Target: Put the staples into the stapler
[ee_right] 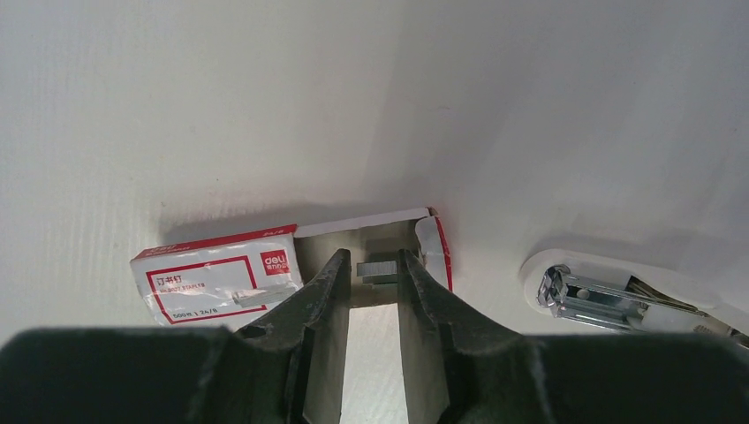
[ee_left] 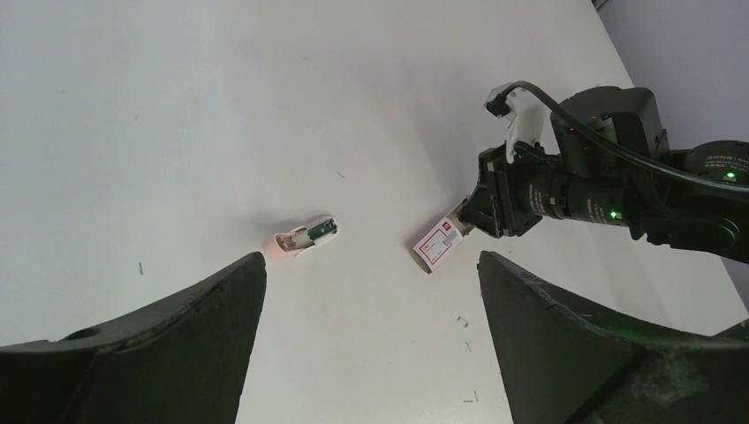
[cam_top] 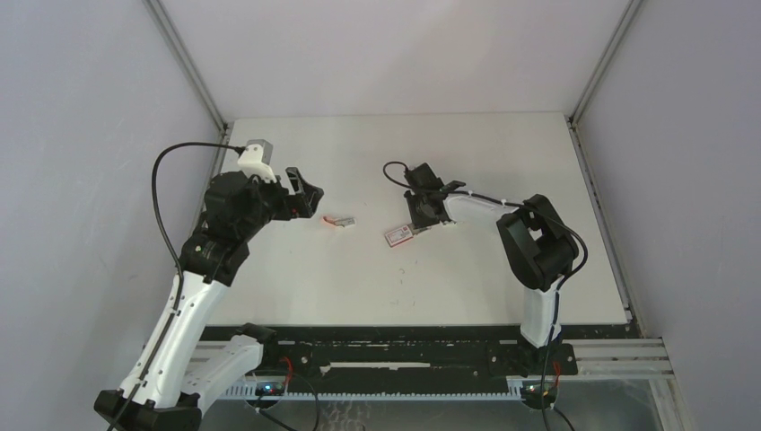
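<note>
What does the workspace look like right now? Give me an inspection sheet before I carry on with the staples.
Surface: white table, a few tiny dark specks on it.
Job's things: staples box lies flat, its tray slid out; white stapler lies just right of it, metal magazine showing.
Clutter: small pink-and-white clip-like item on the table between the arms.
Grippers: left gripper open above the table, holding nothing; right gripper part open around a staple strip in the tray.
Cables: black cable loops off the left arm; another curls at the right wrist; neither touches the job's things.
Surroundings: grey walls, metal corner posts.
</note>
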Controlling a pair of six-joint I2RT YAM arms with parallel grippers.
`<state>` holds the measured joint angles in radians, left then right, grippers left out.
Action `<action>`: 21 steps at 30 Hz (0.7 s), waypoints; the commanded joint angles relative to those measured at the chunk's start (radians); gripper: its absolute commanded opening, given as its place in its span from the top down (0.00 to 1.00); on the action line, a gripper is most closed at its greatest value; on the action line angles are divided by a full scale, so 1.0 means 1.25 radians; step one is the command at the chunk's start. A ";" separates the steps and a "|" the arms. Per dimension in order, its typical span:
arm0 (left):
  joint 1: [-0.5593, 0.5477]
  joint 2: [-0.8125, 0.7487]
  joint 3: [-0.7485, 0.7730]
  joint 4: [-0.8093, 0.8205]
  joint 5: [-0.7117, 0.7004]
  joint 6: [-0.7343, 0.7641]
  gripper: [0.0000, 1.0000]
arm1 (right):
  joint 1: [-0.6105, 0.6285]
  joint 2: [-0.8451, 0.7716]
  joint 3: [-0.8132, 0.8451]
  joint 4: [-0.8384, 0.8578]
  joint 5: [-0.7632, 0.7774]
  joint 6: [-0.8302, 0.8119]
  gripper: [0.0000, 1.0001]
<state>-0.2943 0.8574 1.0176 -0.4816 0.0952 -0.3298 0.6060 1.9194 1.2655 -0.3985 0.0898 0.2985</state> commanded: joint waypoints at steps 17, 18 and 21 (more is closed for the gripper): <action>0.011 -0.024 -0.006 0.053 0.036 -0.013 0.06 | 0.023 -0.039 0.028 -0.007 0.052 -0.005 0.92; 0.011 -0.025 -0.011 0.060 0.044 -0.017 0.07 | 0.022 -0.052 0.029 -0.008 0.050 -0.006 0.92; 0.011 -0.026 -0.029 0.094 0.079 -0.032 0.07 | 0.019 -0.101 0.028 -0.012 0.022 -0.006 0.92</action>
<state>-0.2890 0.8436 1.0130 -0.4614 0.1253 -0.3386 0.6289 1.9106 1.2655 -0.4221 0.1329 0.2977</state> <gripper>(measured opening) 0.934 0.128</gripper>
